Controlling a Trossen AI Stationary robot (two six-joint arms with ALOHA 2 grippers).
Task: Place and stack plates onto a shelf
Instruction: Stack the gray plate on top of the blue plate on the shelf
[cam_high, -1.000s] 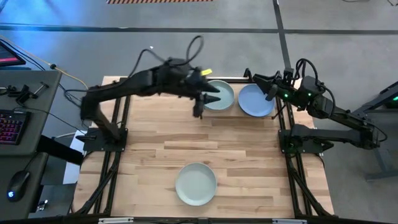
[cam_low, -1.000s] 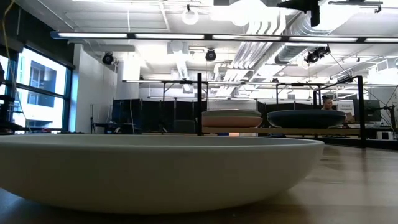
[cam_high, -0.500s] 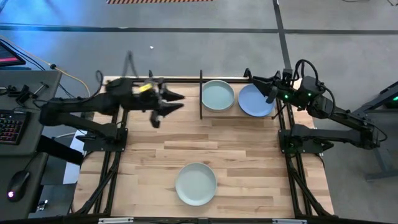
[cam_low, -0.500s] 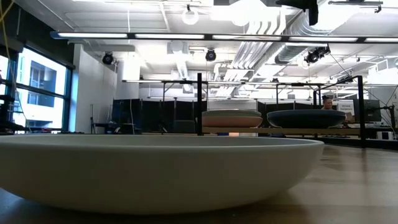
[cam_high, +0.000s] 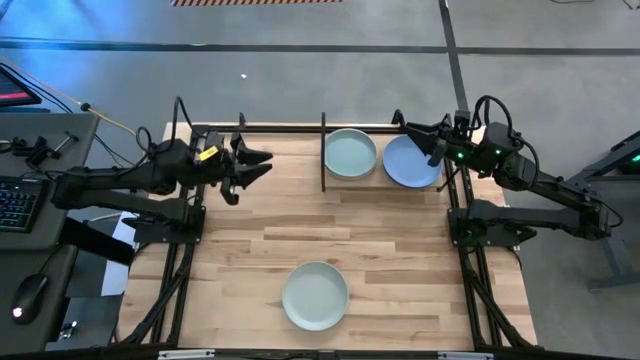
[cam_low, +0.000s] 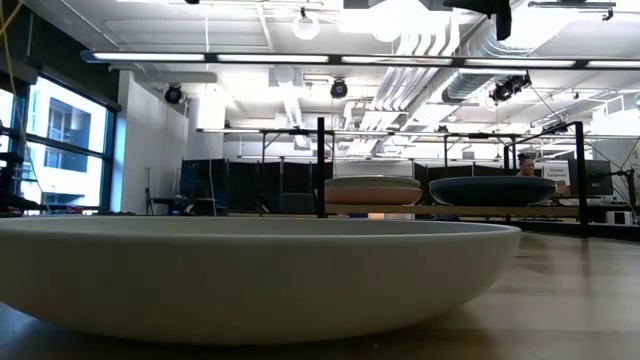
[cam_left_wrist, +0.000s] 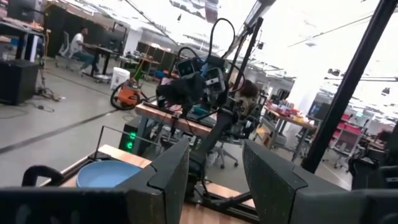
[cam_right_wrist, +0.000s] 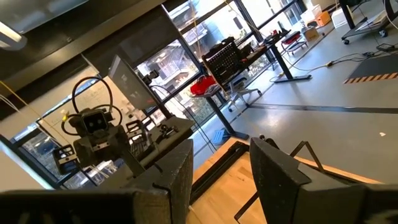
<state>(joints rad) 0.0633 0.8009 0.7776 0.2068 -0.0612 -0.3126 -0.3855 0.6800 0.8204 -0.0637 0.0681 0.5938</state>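
A pale plate (cam_high: 314, 295) lies flat on the table near its near edge and fills the foreground of the low view (cam_low: 250, 275). On the shelf (cam_high: 323, 150) at the far edge sit a pale mint plate (cam_high: 350, 153) and, to its right, a blue plate (cam_high: 411, 160). In the low view both are stacks (cam_low: 373, 190) (cam_low: 492, 190). My left gripper (cam_high: 255, 160) (cam_left_wrist: 214, 168) is open over the table's far left part, holding nothing. My right gripper (cam_high: 410, 128) (cam_right_wrist: 221, 168) is open above the shelf's right end, near the blue plate.
The shelf's black rods rise at the far edge, with one upright post (cam_low: 321, 165) left of the mint stack. Black frame rails run along both table sides (cam_high: 462, 215). Bare wood (cam_high: 300, 220) lies between the shelf and the near plate. A desk with a keyboard (cam_high: 20, 205) stands left of the table.
My left arm has drawn back from the mint plate on the shelf, swinging toward the table's left edge, and now rests folded near the far left corner. The plates and my right arm have stayed where they were.
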